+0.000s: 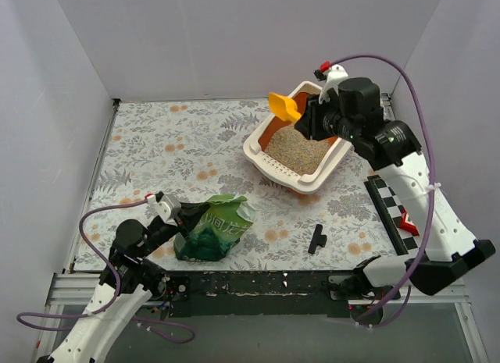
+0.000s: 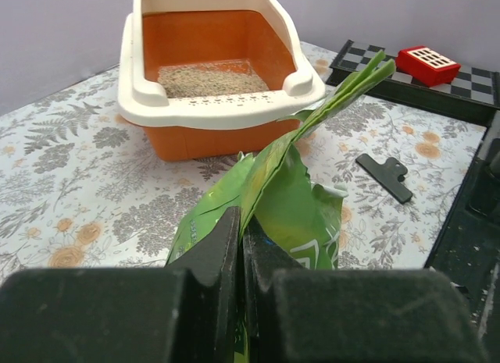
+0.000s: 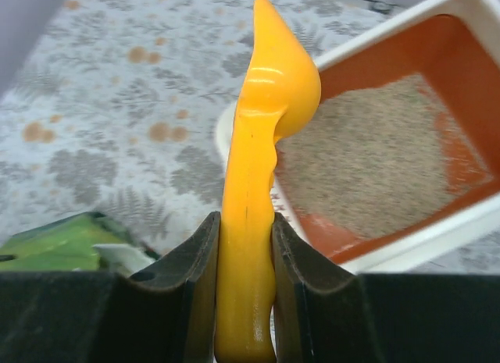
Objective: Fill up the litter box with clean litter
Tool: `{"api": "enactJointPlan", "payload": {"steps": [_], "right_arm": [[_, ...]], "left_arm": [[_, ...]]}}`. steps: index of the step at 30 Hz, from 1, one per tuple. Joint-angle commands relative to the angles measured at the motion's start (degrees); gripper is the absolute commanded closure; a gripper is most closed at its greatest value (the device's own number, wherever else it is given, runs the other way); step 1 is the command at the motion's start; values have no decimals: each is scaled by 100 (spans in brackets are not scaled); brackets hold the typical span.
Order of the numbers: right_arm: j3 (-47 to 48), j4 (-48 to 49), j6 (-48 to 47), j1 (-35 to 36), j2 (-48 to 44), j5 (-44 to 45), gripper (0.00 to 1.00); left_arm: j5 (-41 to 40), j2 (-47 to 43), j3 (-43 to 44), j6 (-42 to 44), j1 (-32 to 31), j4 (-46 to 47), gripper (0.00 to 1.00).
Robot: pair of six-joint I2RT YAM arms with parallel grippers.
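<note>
Right claw [image 3: 246,226] clamped on yellow scoop [image 3: 269,97], litter box [image 1: 251,147] with clean litter [image 1: 297,148] beyond, left claw [image 2: 241,230] pinching green bag [image 2: 293,203], lettering unreadable

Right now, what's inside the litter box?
Clean litter covers most of the litter box floor; bare orange shows along the edges. The right arm hides its far right side from above; the floor under the litter is covered.

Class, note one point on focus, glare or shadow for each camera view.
Top external: even soft light, no harsh shadows. Left wrist: the left end effector on the green bag is sharp, the litter box behind too. Right wrist: glare streaks on the yellow scoop.
</note>
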Motion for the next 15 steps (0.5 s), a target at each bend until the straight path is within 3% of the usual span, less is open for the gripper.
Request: {"api": "enactJointPlan", "payload": {"steps": [1, 6, 15], "right_arm": [[-1416, 1712, 989, 123, -330, -1875, 99], [-2158, 2917, 1254, 457, 28, -2562, 99], [-1473, 3550, 1324, 993, 2094, -2782, 99]], "left_arm": [[694, 380, 491, -180, -6, 633, 100], [879, 836, 755, -172, -6, 1275, 100], [1100, 1163, 1001, -444, -6, 1653, 100]]}}
